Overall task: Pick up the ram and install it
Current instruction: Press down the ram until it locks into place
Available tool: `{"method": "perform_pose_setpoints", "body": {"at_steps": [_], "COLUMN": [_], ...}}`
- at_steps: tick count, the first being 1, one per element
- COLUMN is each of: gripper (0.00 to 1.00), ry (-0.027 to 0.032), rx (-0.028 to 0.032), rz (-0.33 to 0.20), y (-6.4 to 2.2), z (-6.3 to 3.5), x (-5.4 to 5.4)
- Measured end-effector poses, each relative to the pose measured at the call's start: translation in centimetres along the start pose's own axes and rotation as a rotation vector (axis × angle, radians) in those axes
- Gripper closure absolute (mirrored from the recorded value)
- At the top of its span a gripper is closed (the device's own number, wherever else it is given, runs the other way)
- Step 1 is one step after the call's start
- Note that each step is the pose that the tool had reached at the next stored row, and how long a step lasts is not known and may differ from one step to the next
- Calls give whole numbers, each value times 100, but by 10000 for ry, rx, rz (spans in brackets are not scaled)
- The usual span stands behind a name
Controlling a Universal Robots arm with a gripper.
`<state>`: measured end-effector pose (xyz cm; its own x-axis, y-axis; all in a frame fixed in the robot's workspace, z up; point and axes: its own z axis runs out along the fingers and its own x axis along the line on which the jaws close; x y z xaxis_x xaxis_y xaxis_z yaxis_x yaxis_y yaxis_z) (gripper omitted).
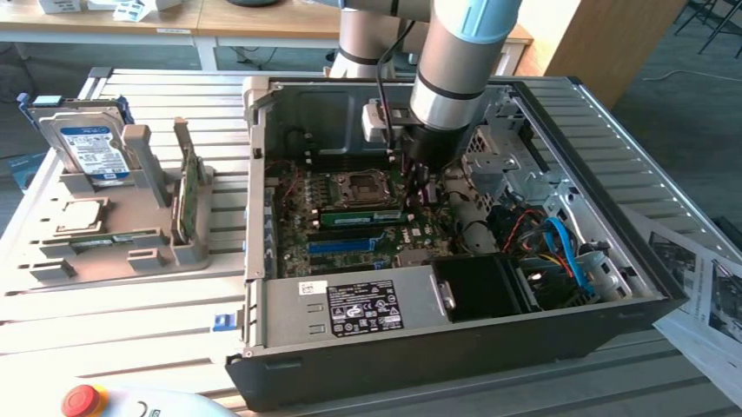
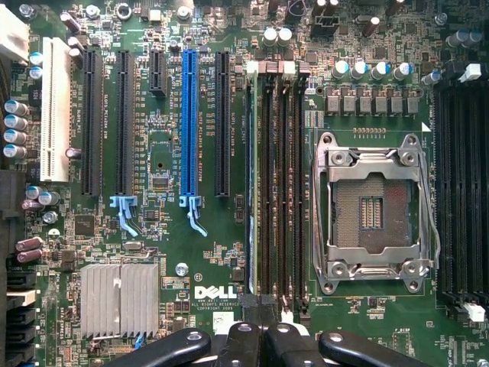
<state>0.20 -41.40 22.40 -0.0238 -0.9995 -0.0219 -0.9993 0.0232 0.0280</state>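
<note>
Slatted metal table (image 1: 139, 300) carries an open desktop computer case (image 1: 347, 365), and the Universal Robots arm (image 1: 458, 69) reaches down into it from above. Its end effector (image 1: 415, 174) hangs low over the green motherboard (image 1: 347, 252), close beside the empty CPU socket (image 1: 361, 189). From the wrist view, the end effector (image 2: 260, 336) has its black fingers (image 2: 238, 344) pressed together, directly over the bank of memory slots (image 2: 276, 183), with the CPU socket (image 2: 372, 214) just beside that bank and the blue expansion slot (image 2: 189, 126) a little farther off on the other side. The ram (image 1: 360, 215) lies seated on the motherboard just below the end effector, a narrow green stick next to the socket; whether the fingers touch it cannot be told. Well apart from the end effector, outside the case, a grey parts holder (image 1: 116, 234) stands on the table with a hard drive (image 1: 83, 143) upright in it.
</note>
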Motion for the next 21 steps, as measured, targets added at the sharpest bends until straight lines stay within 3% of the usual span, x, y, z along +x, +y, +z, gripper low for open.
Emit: {"method": "perform_pose_setpoints", "body": {"at_steps": [21], "gripper": [89], "ry": [1], "rx": [-1], "rz": [1], "y": [0], "z": [19], "x": [6]}}
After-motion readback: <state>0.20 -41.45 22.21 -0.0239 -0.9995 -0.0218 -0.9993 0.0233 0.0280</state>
